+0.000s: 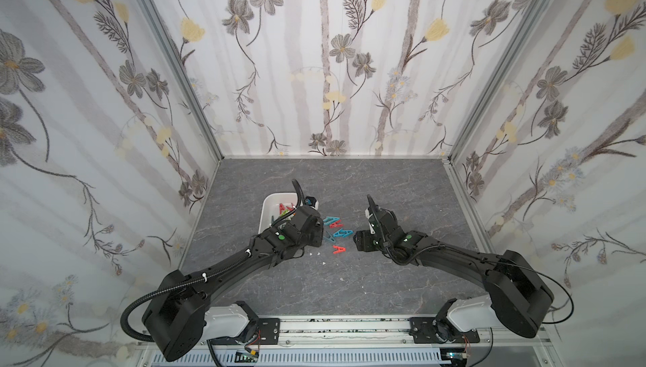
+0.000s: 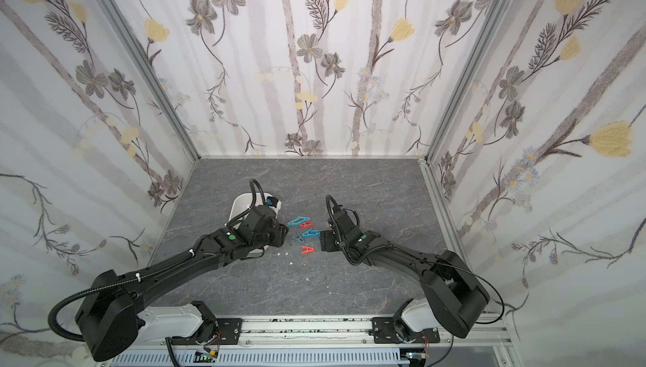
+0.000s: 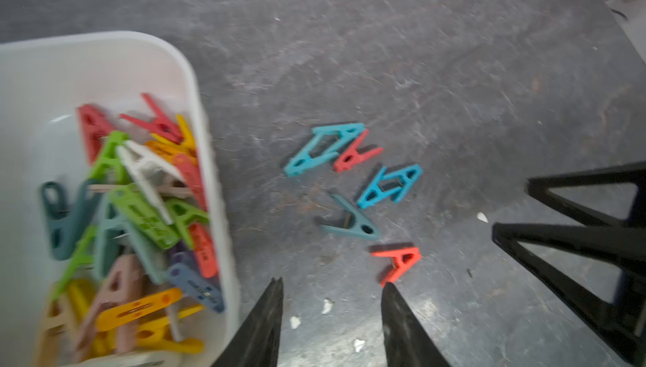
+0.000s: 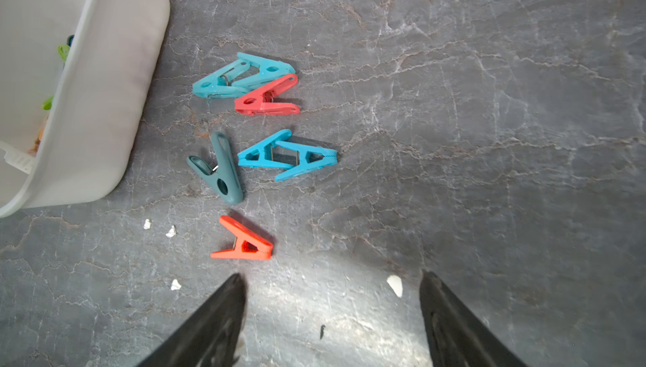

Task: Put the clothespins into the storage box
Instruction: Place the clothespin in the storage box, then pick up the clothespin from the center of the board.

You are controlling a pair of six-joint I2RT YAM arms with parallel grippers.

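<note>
– Right wrist view: loose clothespins (image 4: 265,101) lie on the bench (image 4: 489,138), just beside the box (image 4: 105,103). Which one suits you next?
– Take the orange clothespin (image 4: 248,242). It lies alone, nearest your right gripper (image 4: 332,274). Come straight down, span its narrow width, and stay clear of the dark teal clothespin (image 4: 220,169).
– And your grippers?
– Your right gripper stands wide open and empty above the bench. Your left gripper (image 3: 332,283) is partly open, holds nothing, and hovers beside the box wall, near the heap (image 3: 140,208) inside.
</note>
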